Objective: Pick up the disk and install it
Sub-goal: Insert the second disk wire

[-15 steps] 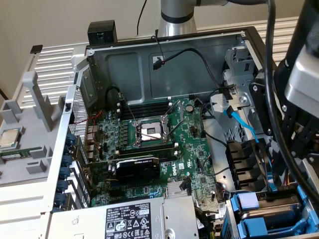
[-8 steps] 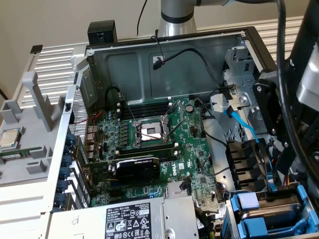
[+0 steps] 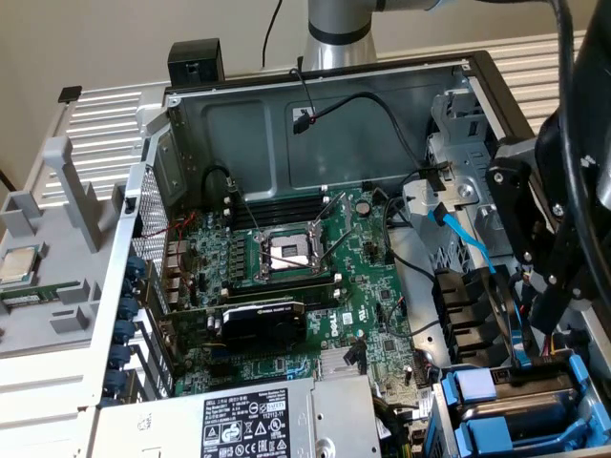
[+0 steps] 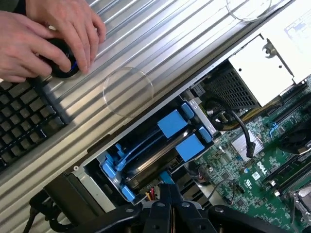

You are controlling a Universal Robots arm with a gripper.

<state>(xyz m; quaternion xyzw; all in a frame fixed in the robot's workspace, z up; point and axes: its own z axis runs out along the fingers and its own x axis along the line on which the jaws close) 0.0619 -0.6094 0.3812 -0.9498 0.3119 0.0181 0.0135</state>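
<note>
Starting at the exterior view's left: grey plastic fixture on the ribbed bench, partly cropped, with a processor chip beside it. Moving across to the open computer case, motherboard laid bare, grey power-supply box cut off at the lower edge. Further right, blue-framed drive cage, half out of frame and crowded by the black bulk of the arm.

From the wrist: a person's hands over a black knob, next to a keyboard. Then the disk, seated in the cage in its blue carrier, only a dark metal sliver showing, label hidden. Hard to separate from the neighbouring carrier. Gripper clenched tight, tips right at the cage's edge, nothing clearly pinched between them.
</note>
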